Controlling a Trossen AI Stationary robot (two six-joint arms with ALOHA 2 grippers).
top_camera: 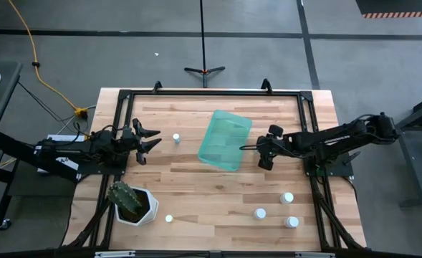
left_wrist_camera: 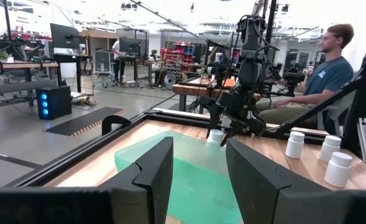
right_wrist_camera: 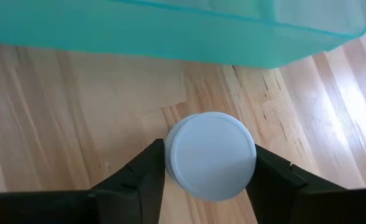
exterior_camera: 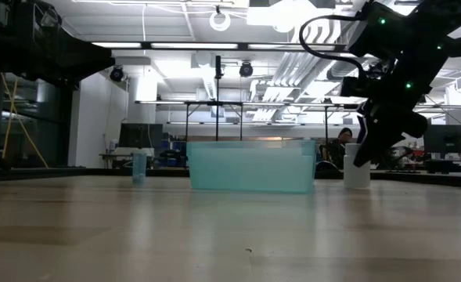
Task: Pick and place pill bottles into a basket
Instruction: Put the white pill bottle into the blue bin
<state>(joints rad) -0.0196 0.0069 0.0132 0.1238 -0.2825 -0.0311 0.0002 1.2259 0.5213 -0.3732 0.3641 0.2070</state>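
Observation:
The teal basket (top_camera: pixel 225 140) lies at the table's middle and also shows in the low view (exterior_camera: pixel 250 166). My right gripper (top_camera: pixel 263 152) is just right of the basket, shut on a white pill bottle (right_wrist_camera: pixel 210 163), which also shows in the low view (exterior_camera: pixel 357 174). My left gripper (top_camera: pixel 150 140) is open and empty at the table's left. A lone pill bottle (top_camera: pixel 176 138) stands between it and the basket. Three more bottles stand near the right front edge (top_camera: pixel 288 197) and one near the left front edge (top_camera: pixel 169 218). My right gripper pinches the pill bottle between its two fingers, one on each side of the white cap (right_wrist_camera: pixel 170 158). The fingers come from above, pointing down. The bottle stays upright below them. I cannot tell whether its base (exterior_camera: pixel 357 185) rests on the table.
A white hexagonal cactus pot (top_camera: pixel 132 203) stands at the front left corner. A black frame (top_camera: pixel 211 93) runs round the table's edges. A person (left_wrist_camera: pixel 332 68) sits beyond the table's right side.

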